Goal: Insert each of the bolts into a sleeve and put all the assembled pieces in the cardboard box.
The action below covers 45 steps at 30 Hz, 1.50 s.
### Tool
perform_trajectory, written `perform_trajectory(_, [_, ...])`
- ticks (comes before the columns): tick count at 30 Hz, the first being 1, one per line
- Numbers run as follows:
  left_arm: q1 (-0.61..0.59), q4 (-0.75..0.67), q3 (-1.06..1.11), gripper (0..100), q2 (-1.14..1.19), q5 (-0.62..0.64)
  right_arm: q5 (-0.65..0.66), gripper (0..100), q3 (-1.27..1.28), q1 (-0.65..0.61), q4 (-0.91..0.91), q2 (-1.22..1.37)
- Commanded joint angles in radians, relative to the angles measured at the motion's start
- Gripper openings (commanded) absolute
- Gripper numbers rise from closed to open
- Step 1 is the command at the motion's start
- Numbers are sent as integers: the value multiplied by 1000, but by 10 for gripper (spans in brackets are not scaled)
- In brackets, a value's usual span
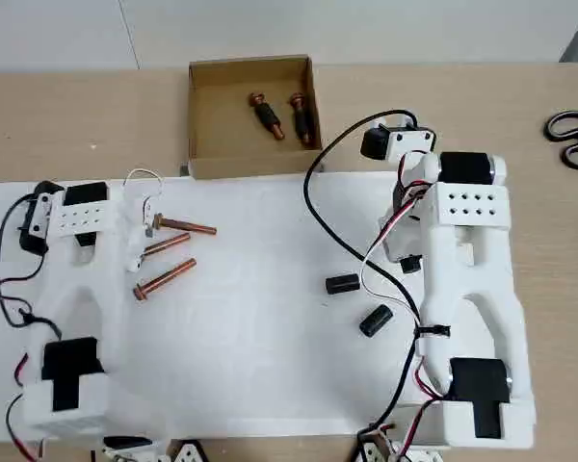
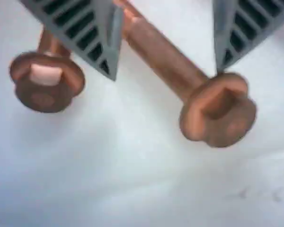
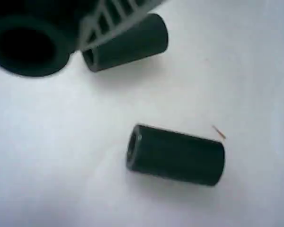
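Three copper bolts (image 1: pixel 164 246) lie on the white sheet by my left gripper (image 1: pixel 135 243). That gripper (image 2: pixel 166 68) is open, and its grey fingers (image 2: pixel 92 33) straddle the shaft of one bolt (image 2: pixel 180 80) whose head faces the camera. A second bolt head (image 2: pixel 45 82) lies just beside it. My right gripper (image 1: pixel 407 262) is shut on a black sleeve (image 3: pixel 23 42). Two more sleeves (image 1: pixel 343 284) (image 1: pixel 376 320) lie loose on the sheet beside it; they are the sleeves (image 3: pixel 128 42) (image 3: pixel 175 153) in the right wrist view. The cardboard box (image 1: pixel 200 115) at the back holds two assembled pieces (image 1: pixel 267 115).
A white sheet (image 1: pixel 260 356) covers the table between the arms. Black cables (image 1: pixel 313 183) loop from the right arm across the sheet near the box. Scissors (image 1: pixel 573 130) lie at the far right edge.
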Motion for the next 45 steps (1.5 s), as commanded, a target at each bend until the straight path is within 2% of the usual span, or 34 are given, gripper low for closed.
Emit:
perform_trajectory(1, [12, -23, -39, 130, 35, -9, -9, 7, -5, 4, -12, -54])
perform_trajectory(13, [14, -12, -41, 126, 84, -5, -5, 7, -5, 4, -12, -54])
perform_trajectory(20, [9, 26, -41, 15, 84, -3, -5, 7, -5, 4, -12, -54])
perform_trajectory(24, [11, 54, -53, 7, 84, -8, -5, 7, -5, 4, -13, -54])
perform_trajectory(28, [15, 138, -119, 7, 84, -12, -5, 7, -8, 4, -13, -54])
perform_trajectory(35, [15, 198, -239, 7, 84, -138, -11, 7, -8, -1, -13, -54])
perform_trajectory(42, [15, 206, -369, 6, 84, -502, -11, 7, -5, -2, -8, -54])
perform_trajectory(45, [29, 261, -443, 6, 84, -572, -11, 7, -5, -2, -4, -56])
